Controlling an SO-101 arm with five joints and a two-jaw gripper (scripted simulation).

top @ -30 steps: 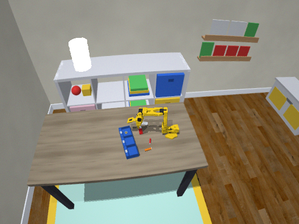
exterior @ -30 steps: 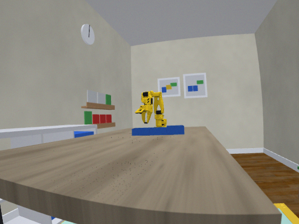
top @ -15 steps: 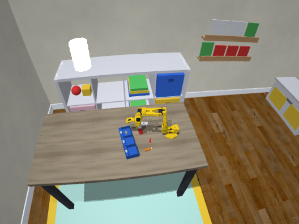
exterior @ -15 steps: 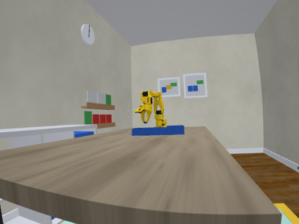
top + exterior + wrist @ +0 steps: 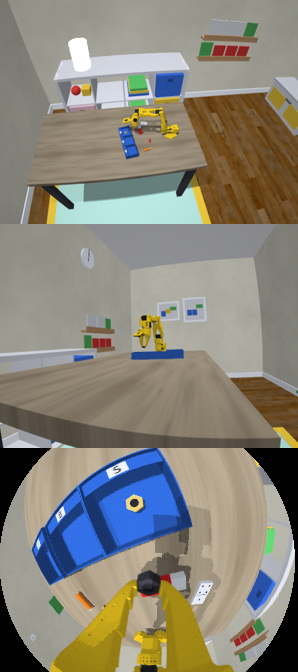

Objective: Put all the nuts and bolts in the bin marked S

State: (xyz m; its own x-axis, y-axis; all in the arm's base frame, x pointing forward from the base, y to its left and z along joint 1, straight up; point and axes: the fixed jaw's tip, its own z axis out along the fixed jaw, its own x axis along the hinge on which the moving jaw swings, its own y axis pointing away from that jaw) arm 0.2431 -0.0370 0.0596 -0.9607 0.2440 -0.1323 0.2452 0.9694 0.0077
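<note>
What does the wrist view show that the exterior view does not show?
Only the wrist view shows the label S on one compartment, the yellow nut lying in it, the small dark piece held in the claw, and a white domino on the table. Only the exterior view shows the whole arm and a wall clock. Both show the blue bin on the wooden table.
</note>
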